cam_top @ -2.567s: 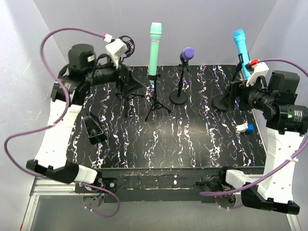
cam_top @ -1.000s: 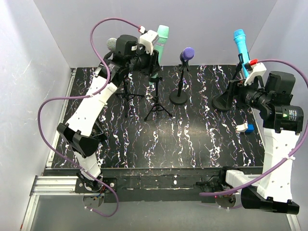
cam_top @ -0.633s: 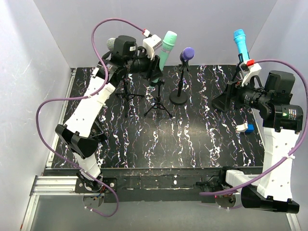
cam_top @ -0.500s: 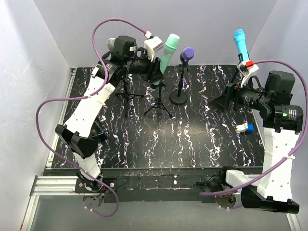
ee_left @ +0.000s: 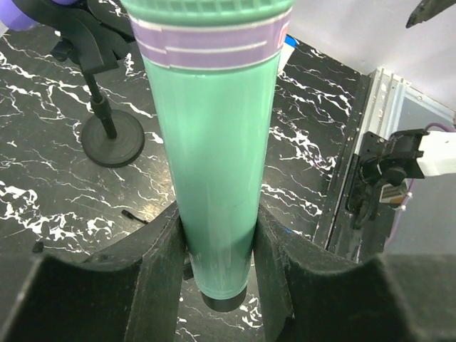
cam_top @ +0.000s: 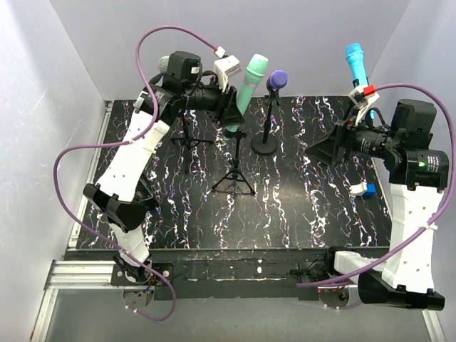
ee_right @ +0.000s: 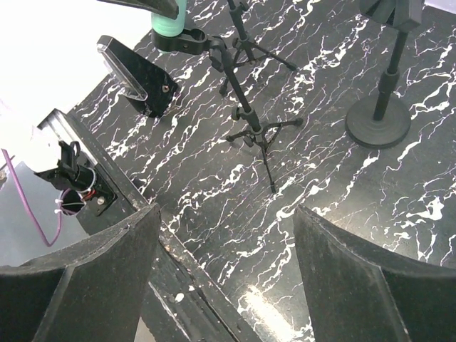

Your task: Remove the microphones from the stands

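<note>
– Over the rear of the desk, how did the green microphone sit?
– Tilted, base in the tripod stand's clip; left gripper fingers clenched on its barrel.
– And the right gripper?
– Fingers spread wide, grasping nothing, well apart from the stand.

A robotics lab test cell; plain white panels box in a black marbled table at 9, 12 and 3 o'clock; two white arms are bolted at its 6 o'clock edge, trailing looped purple cables; an aluminium rail runs along that edge, seen from the top camera; mic stands stand in a row toward 12 o'clock, set out like test props.
</note>
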Tool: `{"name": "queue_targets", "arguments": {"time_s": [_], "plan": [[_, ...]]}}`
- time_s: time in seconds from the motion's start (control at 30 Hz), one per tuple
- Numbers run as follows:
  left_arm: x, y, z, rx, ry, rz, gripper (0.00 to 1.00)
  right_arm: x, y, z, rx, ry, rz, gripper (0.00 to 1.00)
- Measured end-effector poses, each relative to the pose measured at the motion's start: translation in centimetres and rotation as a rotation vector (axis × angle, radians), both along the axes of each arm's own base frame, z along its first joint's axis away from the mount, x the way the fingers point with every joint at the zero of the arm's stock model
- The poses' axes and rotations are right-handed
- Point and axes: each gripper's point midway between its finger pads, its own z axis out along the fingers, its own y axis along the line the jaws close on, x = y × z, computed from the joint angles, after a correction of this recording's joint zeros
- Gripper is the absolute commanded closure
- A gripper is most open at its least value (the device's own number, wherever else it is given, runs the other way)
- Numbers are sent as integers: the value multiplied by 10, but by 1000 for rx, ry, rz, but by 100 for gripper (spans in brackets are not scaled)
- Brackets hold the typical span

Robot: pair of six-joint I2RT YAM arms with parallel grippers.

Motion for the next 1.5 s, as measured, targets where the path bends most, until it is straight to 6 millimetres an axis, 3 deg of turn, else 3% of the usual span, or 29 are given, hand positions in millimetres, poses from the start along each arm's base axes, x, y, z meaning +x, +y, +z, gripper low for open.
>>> {"name": "queue_targets", "arguments": {"time_s": [0.4,0.47,0.5,0.53,0.63,0.77,1.17,1.3,1.5], "plan": [[-29,9,-4,-28,-29,-187,97,-8,12,0,-12,-15,71,20],[-35,12,-4,-23,-54,-205,74,-6,13,4,-16,-25,81,19],[-37,14,-5,-19,-64,-209,49,-4,14,8,-16,-32,84,19],[-39,15,-5,-16,-75,-213,37,-1,14,13,-14,-41,86,19],[-38,19,-7,-5,-118,-196,25,9,16,30,-1,-71,94,19],[-26,22,-12,15,-159,-141,23,26,19,46,27,-84,103,19],[13,32,-34,102,-217,29,14,61,22,41,63,-34,105,19],[17,38,-40,129,-216,58,22,66,23,46,70,-60,115,19],[8,38,-46,138,-182,31,47,68,30,50,86,-73,143,20]]}}
